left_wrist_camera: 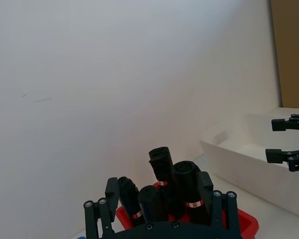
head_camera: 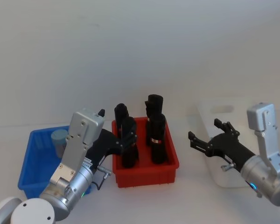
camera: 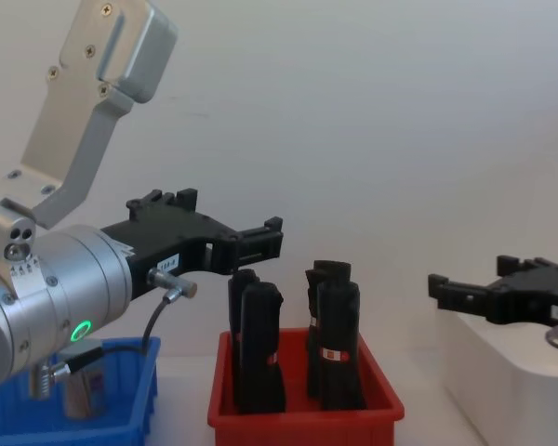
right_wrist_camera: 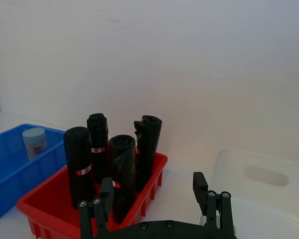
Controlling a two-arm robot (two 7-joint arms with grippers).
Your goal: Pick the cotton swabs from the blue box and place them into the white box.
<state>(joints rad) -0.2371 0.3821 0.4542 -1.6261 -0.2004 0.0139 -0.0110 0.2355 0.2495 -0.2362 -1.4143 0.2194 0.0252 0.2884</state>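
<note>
The white box [head_camera: 224, 178] sits on the right, and my right claw [head_camera: 204, 130] hangs over its left rim, fingers spread and empty. The blue box [head_camera: 27, 161] is on the left. Between them is the red bin [head_camera: 147, 175], with its black rolls [head_camera: 156, 140] standing upright. One tub of cotton swabs [head_camera: 59, 139] stands lid-up toward the far side of the blue box.

My left claw [left_wrist_camera: 159, 185] is raised, fingers apart and gripping nothing, and it points over the red bin's left side, not over the tub. To do this well, I judge I should draw it left above the tub, staying clear of the rolls. Then I'd tip the fingers down, straddle the tub below its lid, and close gently, since the smooth clear wall looks likely to slip.
</note>
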